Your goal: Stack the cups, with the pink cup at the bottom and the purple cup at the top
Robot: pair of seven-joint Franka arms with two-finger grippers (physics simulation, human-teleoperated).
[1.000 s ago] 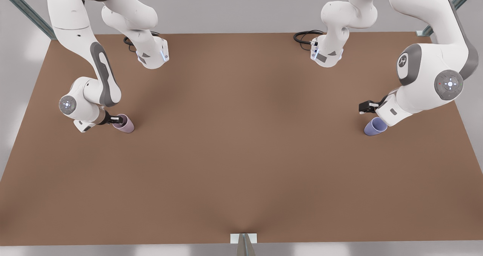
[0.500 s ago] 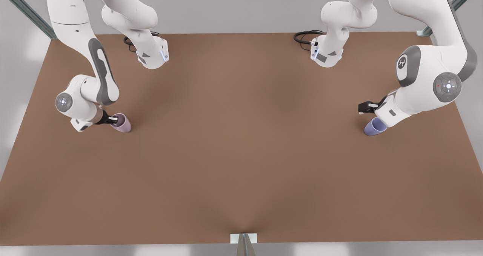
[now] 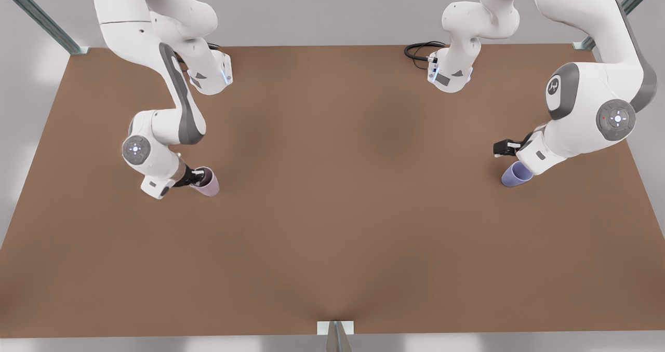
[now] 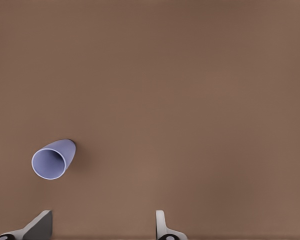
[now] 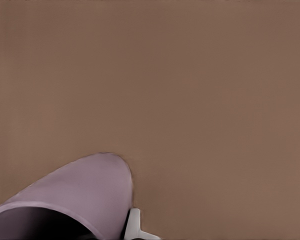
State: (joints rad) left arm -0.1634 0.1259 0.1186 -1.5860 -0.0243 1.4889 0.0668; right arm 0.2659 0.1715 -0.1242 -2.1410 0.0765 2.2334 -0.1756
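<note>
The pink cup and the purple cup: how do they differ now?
The pink cup is pale mauve; the purple cup is bluer. The right claw grips the pink cup's rim, while the left claw hangs open above the purple cup, not touching it. Both are plain, handleless and similar in size.

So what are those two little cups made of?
Hard to say in a render. The pink cup and the purple cup both look like matte plastic or unglazed ceramic: flat even colour, no shine, thin smooth rims.

Soft, even overhead light; faint diffuse shadows on the brown table [image 3: 332,212]; no glare, renders slightly soft
</note>
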